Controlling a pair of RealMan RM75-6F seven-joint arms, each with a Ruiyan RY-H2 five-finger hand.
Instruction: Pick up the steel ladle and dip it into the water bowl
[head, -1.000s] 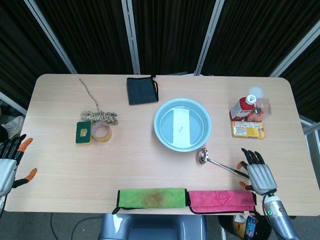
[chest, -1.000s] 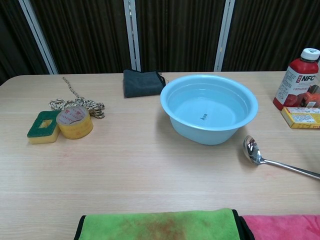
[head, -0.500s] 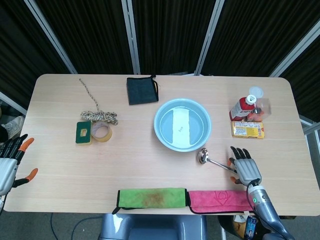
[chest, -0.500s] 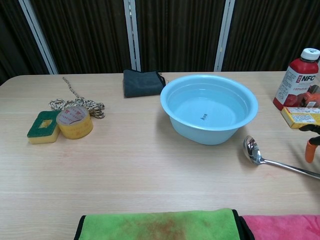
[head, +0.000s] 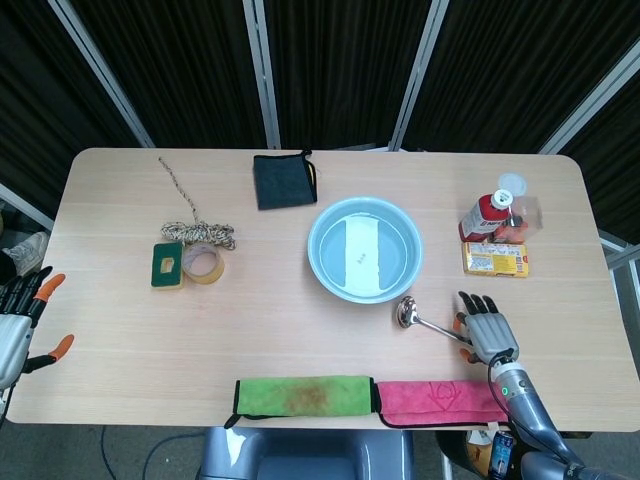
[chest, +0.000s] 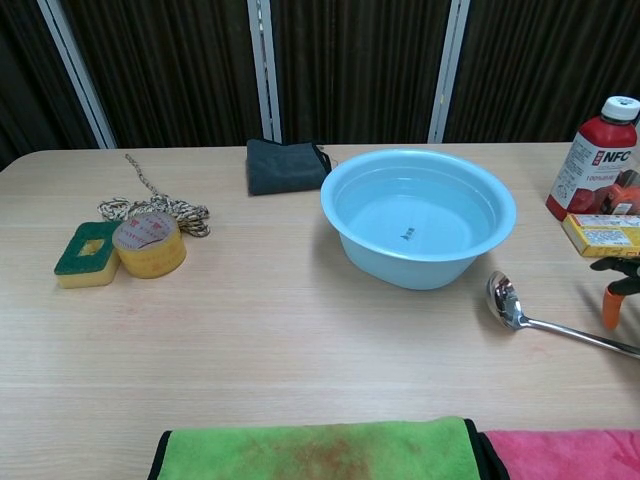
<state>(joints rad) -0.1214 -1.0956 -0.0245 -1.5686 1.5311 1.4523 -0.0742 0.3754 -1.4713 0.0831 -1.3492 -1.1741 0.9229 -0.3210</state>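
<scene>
The worktop (head: 300, 330) was a pale wood slab with rounded corners, set before dark curtains. Near its middle stood the water bowl (head: 364, 250), light blue and round, holding water. Along the near edge lay a green cloth (head: 303, 394) and a pink cloth (head: 440, 400), end to end and touching. A dark pouch (head: 284, 180) sat behind the bowl to the left. At the right were a red bottle (head: 487, 213) and, just in front of it, a yellow box (head: 495, 259). On the left side a coil of rope (head: 196, 232) lay touching a roll of tape (head: 203, 264), with a green and yellow sponge (head: 167, 265) beside the roll.

The steel ladle (head: 429, 324) lay flat on the worktop in front of the bowl's right side, its cup (chest: 502, 297) near the bowl but apart from it, handle running off to the right. The right hand (head: 486, 329) hovered over the handle's far end with fingers spread, gripping nothing. The left hand (head: 18, 322) hung off the worktop's left edge, fingers apart and holding nothing.
</scene>
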